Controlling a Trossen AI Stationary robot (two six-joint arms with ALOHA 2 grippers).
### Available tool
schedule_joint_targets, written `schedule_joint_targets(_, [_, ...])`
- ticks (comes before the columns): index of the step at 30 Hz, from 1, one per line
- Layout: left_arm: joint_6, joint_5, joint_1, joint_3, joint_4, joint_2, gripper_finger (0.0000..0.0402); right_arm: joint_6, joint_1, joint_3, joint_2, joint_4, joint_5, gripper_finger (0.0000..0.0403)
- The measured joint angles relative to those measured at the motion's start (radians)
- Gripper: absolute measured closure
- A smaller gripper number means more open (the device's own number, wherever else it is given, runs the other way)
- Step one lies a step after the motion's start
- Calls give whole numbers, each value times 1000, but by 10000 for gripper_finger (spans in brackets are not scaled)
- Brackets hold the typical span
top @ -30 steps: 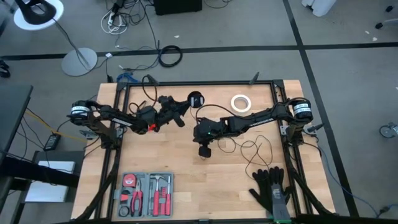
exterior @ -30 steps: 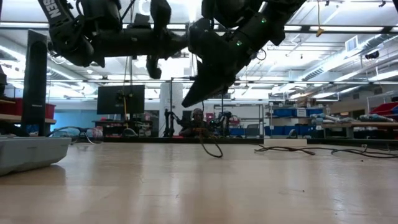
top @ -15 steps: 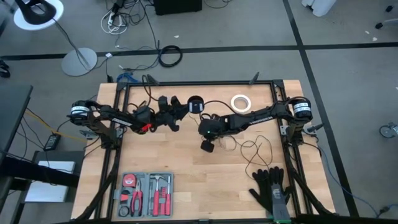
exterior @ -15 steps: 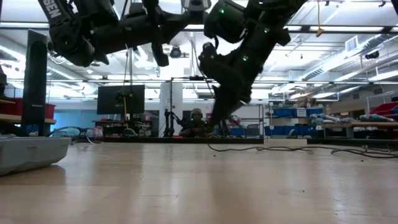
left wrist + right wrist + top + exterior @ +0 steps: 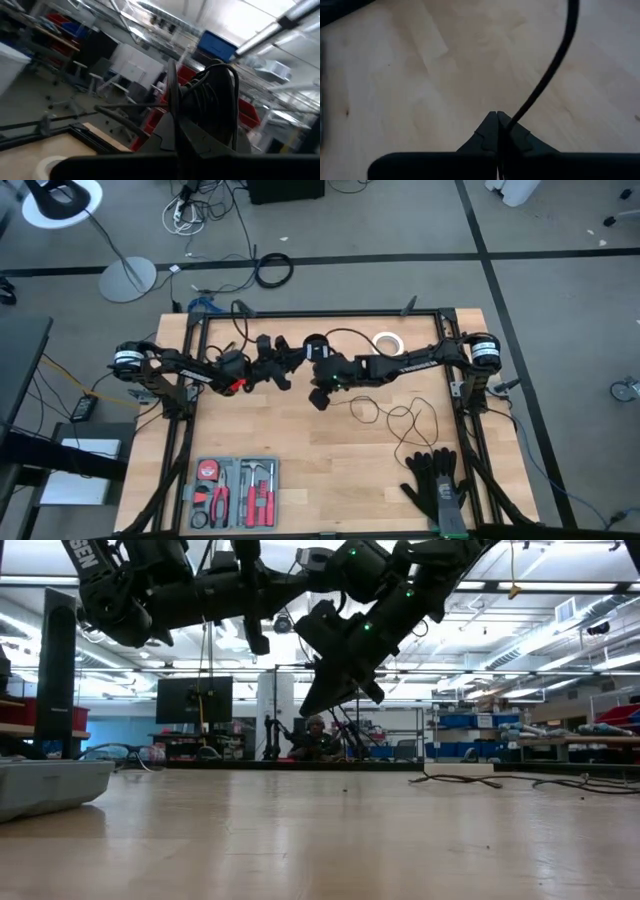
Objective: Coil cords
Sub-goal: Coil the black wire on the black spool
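Observation:
The thin black cord lies partly in loose loops (image 5: 405,420) on the wooden table, right of centre. Its small round black puck (image 5: 316,346), with turns of cord around it (image 5: 215,100), is up in the air at the tips of my left gripper (image 5: 296,356), which is shut and points slightly upward. My right gripper (image 5: 318,396) is just on the near side of the puck. It slants down above the table and is shut on a stretch of cord (image 5: 540,85). My left gripper meets the puck and its wound cord (image 5: 200,115) at the free ends of its shut fingers. It comes from the table's left, pointing a little upward. The puck is clear of the table; the fingers hide the exact place of contact. My right gripper pinches a single strand of the cord (image 5: 512,120) between its two fingertips, slanting down from the table's right. The strand runs away from the fingers above the table (image 5: 420,75), and the fingertips are clear of the wood.
A white tape ring (image 5: 386,343) lies at the far right. A grey tray of hand tools (image 5: 235,480) sits at the near left and black gloves (image 5: 435,485) at the near right. Black frame rails (image 5: 320,314) run along the table's edges.
My right gripper has gone toward the far edge, up to the puck, and has rolled about its own line. It has taken the pinched cord along, and the loop that hung to the table below it is lifted. My left gripper has tipped slightly in place.

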Motion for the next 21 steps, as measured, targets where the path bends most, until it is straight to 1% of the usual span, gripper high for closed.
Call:
schedule_joint_targets(3, [0,-19,1,0,14,0,401,-2,-2,2,32,-5,-54,403])
schedule_joint_targets(6, [-1,-16,0,0,31,0,401,22,-8,2,103,-47,-135,403])
schedule_joint_targets(8, [-1,7,1,0,37,0,401,41,-12,2,151,-99,-178,403])
schedule_joint_targets(11, [0,49,1,0,49,0,401,66,-13,11,185,-157,-193,403])
schedule_joint_targets(14, [14,61,2,0,32,0,401,62,-8,12,182,-178,-201,403])
schedule_joint_targets(17, [31,63,6,0,-1,0,401,39,-1,6,145,-203,-201,403])
schedule_joint_targets(21, [55,70,18,0,-67,0,401,28,1,-3,82,-331,-188,403])
